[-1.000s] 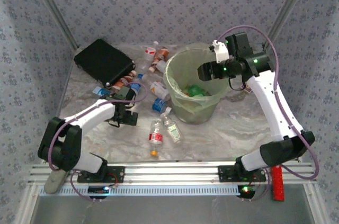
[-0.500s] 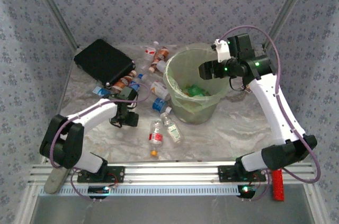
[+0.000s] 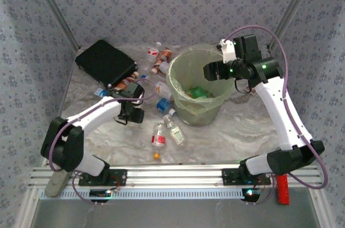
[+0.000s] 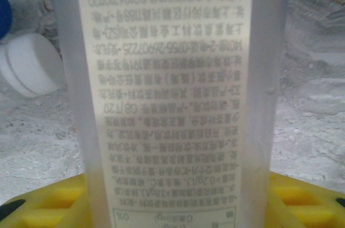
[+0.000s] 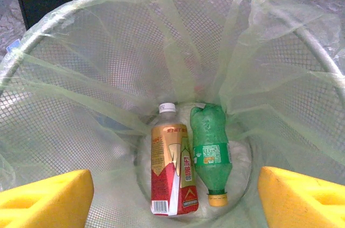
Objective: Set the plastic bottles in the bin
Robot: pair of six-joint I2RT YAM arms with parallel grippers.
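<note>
My left gripper (image 4: 172,204) pinches a clear bottle (image 4: 172,77) at eight o'clock from the bin (image 3: 202,111). Farther off, my right gripper (image 5: 172,198) hangs spread above the bin, where a red bottle (image 5: 171,177) and a green bottle (image 5: 211,152) lie.

The left arm stretches low toward the middle, the left gripper (image 3: 133,114) seemingly clamped on a bottle (image 4: 178,77), while the right arm arches high, the right gripper (image 3: 209,71) tilted downward, fingers wide apart.

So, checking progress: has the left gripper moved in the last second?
Yes, the left gripper, holding a plastic bottle, has shifted right, closer to the bin.
</note>
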